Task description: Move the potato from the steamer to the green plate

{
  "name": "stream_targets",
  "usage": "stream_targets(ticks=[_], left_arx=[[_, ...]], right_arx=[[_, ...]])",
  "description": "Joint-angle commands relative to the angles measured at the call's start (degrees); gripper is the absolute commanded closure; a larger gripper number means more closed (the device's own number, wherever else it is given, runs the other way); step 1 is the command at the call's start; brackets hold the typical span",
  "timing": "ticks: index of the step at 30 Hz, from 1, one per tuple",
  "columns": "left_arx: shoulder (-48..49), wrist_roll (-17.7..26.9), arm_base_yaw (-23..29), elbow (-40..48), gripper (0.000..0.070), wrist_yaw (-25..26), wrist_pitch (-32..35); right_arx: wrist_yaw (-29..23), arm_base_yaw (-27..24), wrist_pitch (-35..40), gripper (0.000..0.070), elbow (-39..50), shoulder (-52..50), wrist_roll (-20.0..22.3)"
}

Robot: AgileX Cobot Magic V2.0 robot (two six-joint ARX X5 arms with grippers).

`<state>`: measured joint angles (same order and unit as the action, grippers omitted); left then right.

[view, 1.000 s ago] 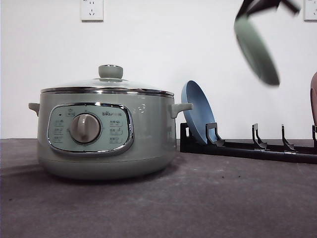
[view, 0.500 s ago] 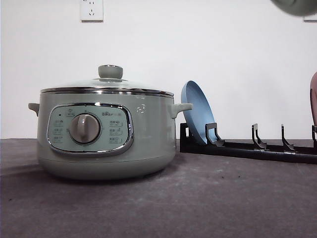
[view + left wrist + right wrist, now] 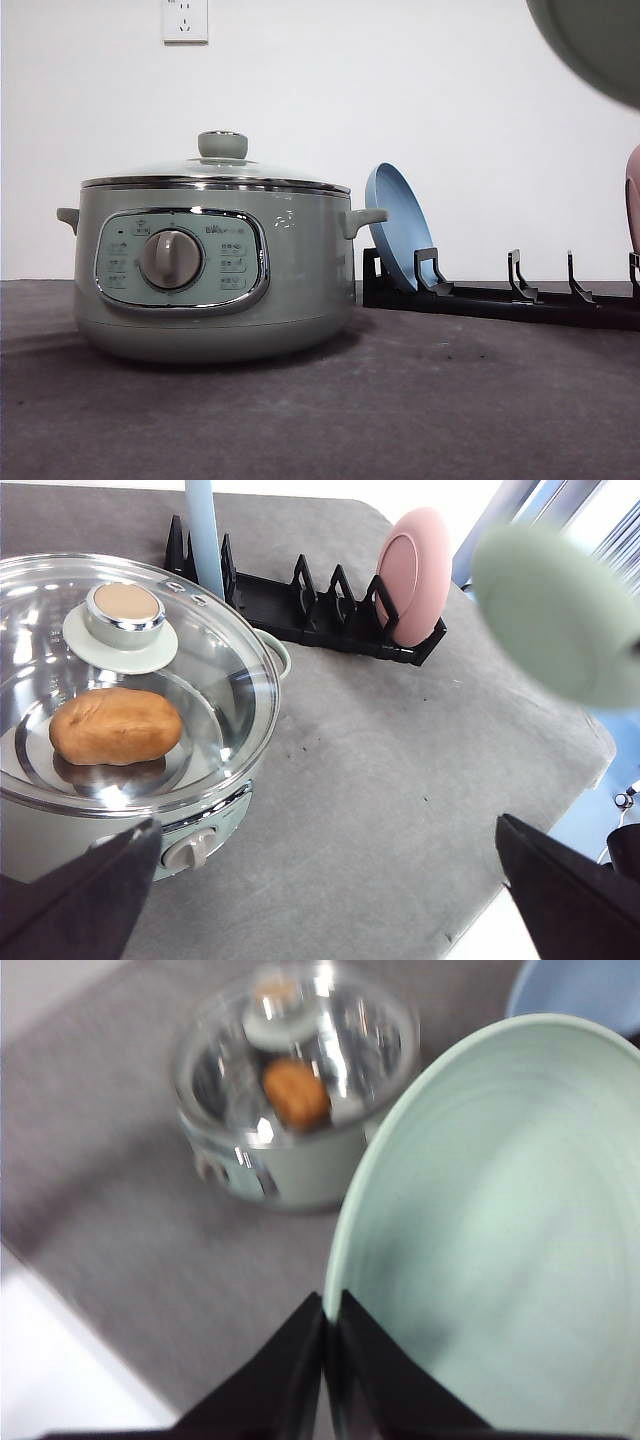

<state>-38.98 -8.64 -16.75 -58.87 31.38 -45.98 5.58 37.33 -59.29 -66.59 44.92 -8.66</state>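
The potato (image 3: 116,725) lies inside the steamer (image 3: 212,270), on the inner tray under the closed glass lid (image 3: 130,680), orange-brown, long axis roughly level. In the right wrist view the potato (image 3: 296,1094) shows blurred through the same lid. The lid's green knob (image 3: 223,144) sits centred on top. The steamer stands on the grey table (image 3: 400,400), left of centre in the front view, with its silver dial (image 3: 171,259) facing the camera inside the chrome-rimmed panel.

The green plate (image 3: 500,1250) is off the table, held in the air by the right gripper (image 3: 332,1360). Its two dark fingers are pinched together on the plate's rim, the rim running between them. The plate is tilted, inner face toward the wrist camera. In the front view the green plate (image 3: 595,45) is up at the top right corner, blurred, well above the rack. In the left wrist view the green plate (image 3: 560,615) hangs in the air past the table's right edge, also blurred.

The black dish rack (image 3: 500,295) stands just right of the steamer. A blue plate (image 3: 400,235) leans upright in its leftmost slot, close to the steamer's side handle. A pink plate (image 3: 415,575) stands upright at the rack's other end.

The left gripper (image 3: 330,900) is spread wide, with dark fingertips (image 3: 85,895) at both lower corners of its wrist view. It holds nothing and sits above the table near the steamer's front.
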Motion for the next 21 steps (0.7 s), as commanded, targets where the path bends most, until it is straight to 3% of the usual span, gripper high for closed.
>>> stream_targets(ticks=[1, 11, 21], left_arx=[[-0.3, 0.5, -0.3, -1.5, 0.0, 0.6, 0.6], [-0.3, 0.5, -0.3, -1.5, 0.0, 0.6, 0.5], [-0.3, 0.5, -0.3, -1.5, 0.0, 0.6, 0.5]], right_arx=[[-2.6, 2.9, 1.0, 0.0693, 2.2, 0.5, -1.9], [-14.7, 16.9, 7.4, 0.0693, 17.9, 3.2, -7.3], [-19.8, 24.4, 16.8, 0.0693, 24.5, 13.2, -10.5]])
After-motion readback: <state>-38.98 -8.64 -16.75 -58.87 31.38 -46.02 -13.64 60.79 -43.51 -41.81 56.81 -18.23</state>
